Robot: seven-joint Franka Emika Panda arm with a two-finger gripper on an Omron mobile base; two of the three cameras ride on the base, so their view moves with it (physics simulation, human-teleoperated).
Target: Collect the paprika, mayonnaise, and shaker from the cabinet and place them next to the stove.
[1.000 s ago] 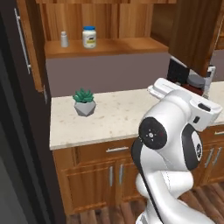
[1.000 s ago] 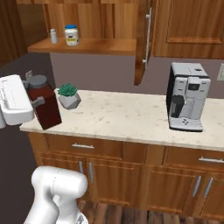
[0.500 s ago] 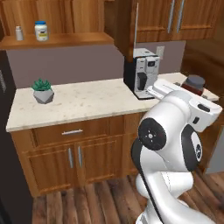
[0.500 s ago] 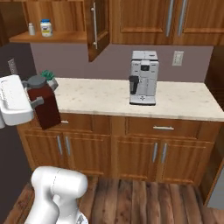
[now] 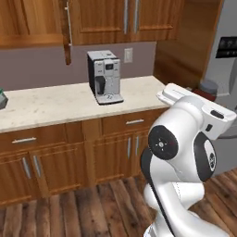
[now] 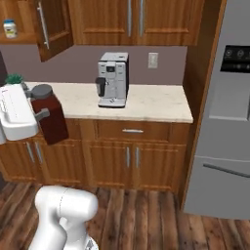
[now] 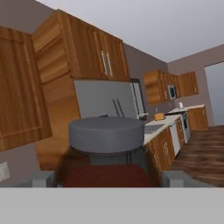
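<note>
My gripper is shut on the paprika, a dark red-brown bottle with a grey-brown cap, held upright in front of the lower cupboards. In the hand view the paprika stands between the two fingertips. Its cap peeks out behind the white hand in the left base view. The mayonnaise sits on the shelf of the cabinet, whose door hangs open at the upper left. The shaker is out of view. I can make out the stove, small and far off at the right in the hand view.
A silver coffee machine stands on the pale counter. A tall grey fridge stands on the right beside a wooden side panel. A small potted plant sits at the counter's left end. Wood floor lies below.
The whole scene has slid left in both base views, so the camera has moved right: the open cabinet drifted to the left edge and the fridge came in. The paprika stays in the gripper.
</note>
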